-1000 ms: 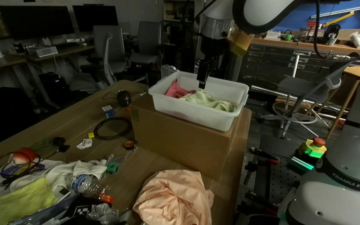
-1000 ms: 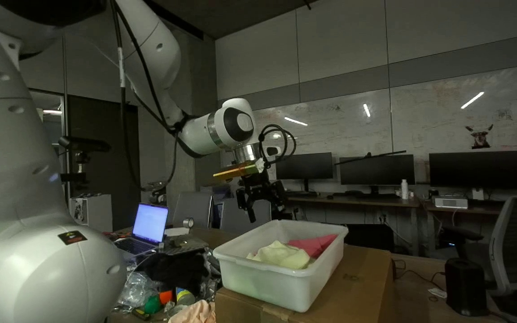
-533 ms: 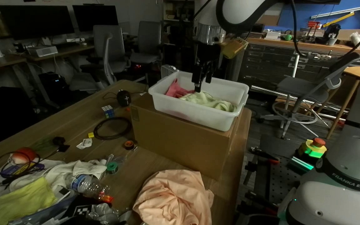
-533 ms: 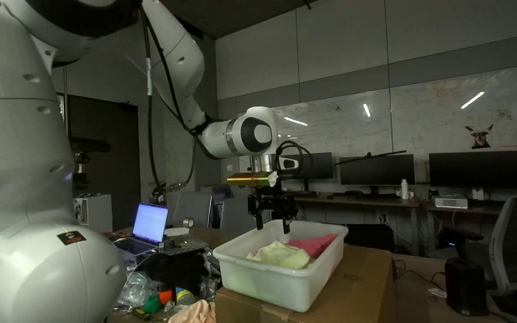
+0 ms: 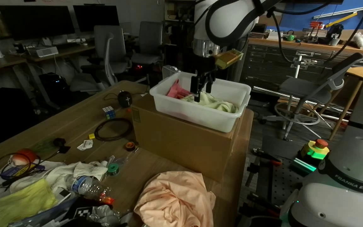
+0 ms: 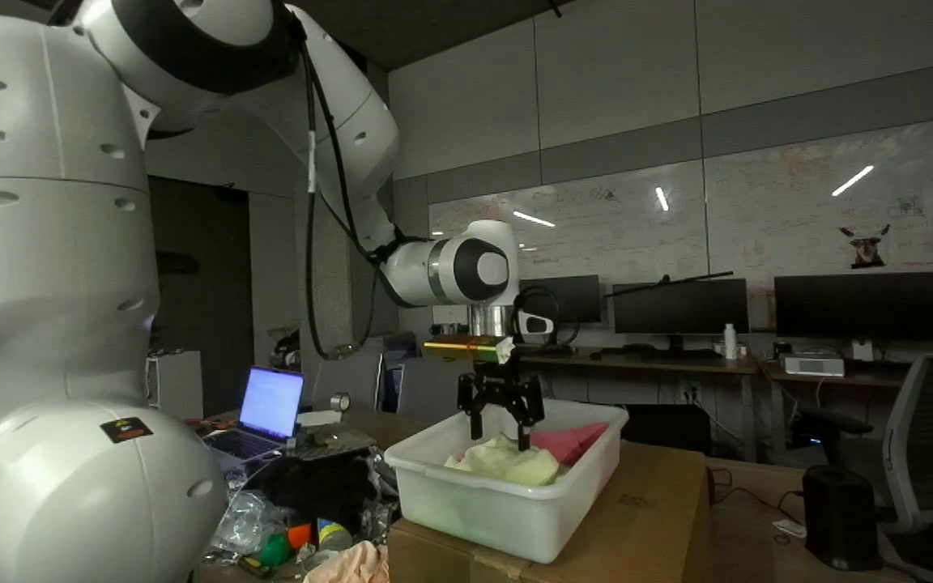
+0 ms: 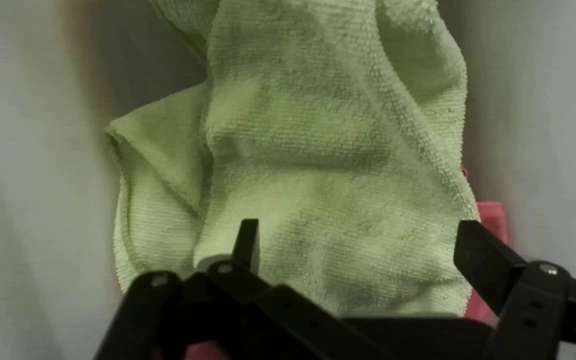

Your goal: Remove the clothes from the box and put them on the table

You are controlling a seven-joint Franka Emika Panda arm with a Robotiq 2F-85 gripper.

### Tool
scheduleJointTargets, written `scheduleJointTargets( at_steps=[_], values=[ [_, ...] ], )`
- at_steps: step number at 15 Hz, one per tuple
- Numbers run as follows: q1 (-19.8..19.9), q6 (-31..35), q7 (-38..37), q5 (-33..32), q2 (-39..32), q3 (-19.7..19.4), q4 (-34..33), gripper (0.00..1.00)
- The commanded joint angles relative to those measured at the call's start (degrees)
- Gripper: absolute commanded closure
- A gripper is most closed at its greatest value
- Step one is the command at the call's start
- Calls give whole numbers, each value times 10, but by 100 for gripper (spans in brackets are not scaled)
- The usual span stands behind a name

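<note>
The box is a white plastic tub [image 5: 197,114], also in an exterior view [image 6: 483,512]. Inside lie a pale green cloth [image 5: 221,104] and a pink cloth [image 5: 177,90], both also in an exterior view, green [image 6: 515,465] and pink [image 6: 572,442]. My gripper [image 5: 203,96] is open and points down inside the tub, over the green cloth. In the wrist view the open fingers [image 7: 358,225] span the lower part of the green cloth [image 7: 313,125]; pink [image 7: 492,220] shows beside the right finger. I cannot tell whether the fingertips touch cloth. A peach cloth [image 5: 175,198] lies on the table [image 5: 151,162].
The tub stands on a cardboard box [image 5: 181,142] at the table's edge. On the table are a yellow cloth [image 5: 20,201], a plastic bottle [image 5: 88,186], a black cable coil [image 5: 113,129], a Rubik's cube [image 5: 109,112] and a black speaker [image 5: 124,99]. A laptop [image 6: 270,401] stands behind.
My gripper has moved down from above the tub into it, over the green cloth, and has straightened from a tilt. It stays open. The cloths and tub have not moved.
</note>
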State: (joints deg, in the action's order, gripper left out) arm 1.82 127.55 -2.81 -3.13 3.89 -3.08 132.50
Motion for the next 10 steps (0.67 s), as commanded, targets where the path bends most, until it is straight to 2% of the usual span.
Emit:
scheduleJointTargets(
  at_steps=[1,10],
  values=[
    [4,-7,-4,-2,-36,2,-27,0],
    [17,13,13,7,-76,-8,-35,0]
  ],
)
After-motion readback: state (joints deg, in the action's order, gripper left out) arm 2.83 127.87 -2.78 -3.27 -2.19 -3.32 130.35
